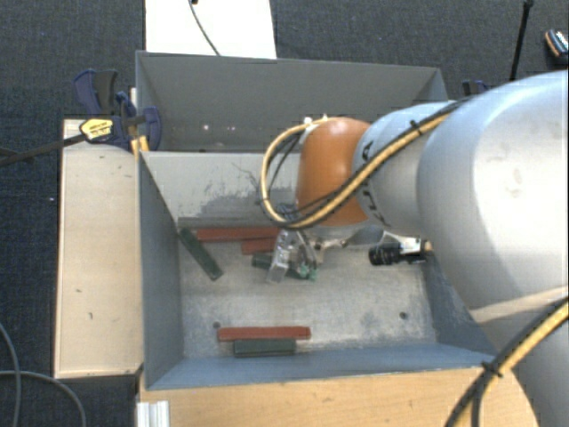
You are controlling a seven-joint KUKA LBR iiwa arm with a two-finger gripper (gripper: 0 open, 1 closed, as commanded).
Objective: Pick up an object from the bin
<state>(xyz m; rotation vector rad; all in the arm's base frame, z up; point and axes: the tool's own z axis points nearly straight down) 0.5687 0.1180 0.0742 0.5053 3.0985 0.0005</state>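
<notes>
My gripper (286, 261) is low in the middle of the bin, under the orange wrist cover. It sits at the right end of a long red-brown bar (233, 234) lying along the back of the floor. A short dark green piece (260, 261) lies just to its left, touching or nearly touching it. A small green bit (308, 274) shows at the gripper's lower right; I cannot tell whether it is held. A dark green bar (201, 254) lies tilted further left.
Near the front wall lie a second red-brown bar (264, 333) and a dark green bar (264, 349), side by side. A black cylindrical thing (396, 253) sits at the right, beside the arm. The arm covers the bin's right side.
</notes>
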